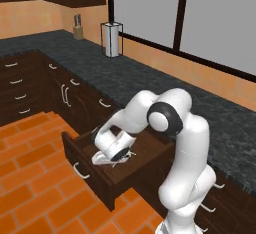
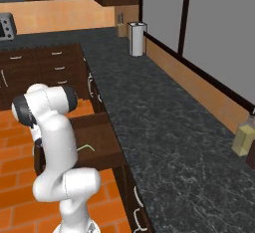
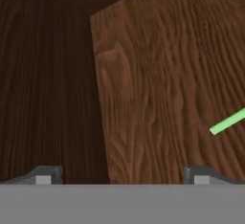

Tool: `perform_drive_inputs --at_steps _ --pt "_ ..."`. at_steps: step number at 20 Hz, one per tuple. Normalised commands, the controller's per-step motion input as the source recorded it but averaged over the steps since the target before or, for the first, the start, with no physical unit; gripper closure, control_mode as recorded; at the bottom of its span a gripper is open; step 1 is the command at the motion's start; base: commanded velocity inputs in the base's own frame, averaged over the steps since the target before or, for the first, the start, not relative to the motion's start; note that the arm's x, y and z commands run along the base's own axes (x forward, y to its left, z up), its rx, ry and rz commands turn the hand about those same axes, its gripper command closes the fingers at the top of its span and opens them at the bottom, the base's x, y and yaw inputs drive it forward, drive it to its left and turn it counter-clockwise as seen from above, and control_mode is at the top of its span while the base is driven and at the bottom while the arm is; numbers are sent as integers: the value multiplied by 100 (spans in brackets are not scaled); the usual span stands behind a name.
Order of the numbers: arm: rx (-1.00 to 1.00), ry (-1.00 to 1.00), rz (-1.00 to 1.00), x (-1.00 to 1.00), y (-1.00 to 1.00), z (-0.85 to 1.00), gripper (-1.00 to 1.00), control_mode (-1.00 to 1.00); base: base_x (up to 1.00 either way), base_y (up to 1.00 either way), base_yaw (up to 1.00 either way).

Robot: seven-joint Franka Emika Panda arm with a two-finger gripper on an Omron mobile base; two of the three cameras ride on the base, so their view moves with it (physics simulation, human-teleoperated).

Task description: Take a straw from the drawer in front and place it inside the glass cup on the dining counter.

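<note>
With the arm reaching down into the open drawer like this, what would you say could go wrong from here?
1. In the hand view the thin light-green straw lies off to one side of the gripper, not between its spread fingertips, so closing now would likely grasp nothing.
2. The straw lies flat on the floor of the dark-brown wooden drawer, so the fingers may scrape the wood or push it away.
3. The drawer wall is close, so a sideways correction might bump it.

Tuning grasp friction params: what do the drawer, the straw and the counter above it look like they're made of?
Drawer: dark-brown wood, matte, with clear grain on its floor in the hand view; its curved handle looks like pale metal. Straw: smooth, flat light green, probably plastic. Counter: black speckled stone, perhaps granite, faintly glossy. The gripper sits open over the drawer floor.
</note>
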Motion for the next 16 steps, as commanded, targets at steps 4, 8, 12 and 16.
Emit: perform_drive_inputs --at_steps 4,8,12,16 --pt "-1 4 -3 1 44 78 -100 -100 0 0 0" --pt "-11 11 -12 55 -25 90 -100 -100 0 0 0" --pt "-18 22 -15 72 -51 51 -100 -100 0 0 0" --pt "-17 26 -14 98 -21 41 -100 -100 0 0 0"
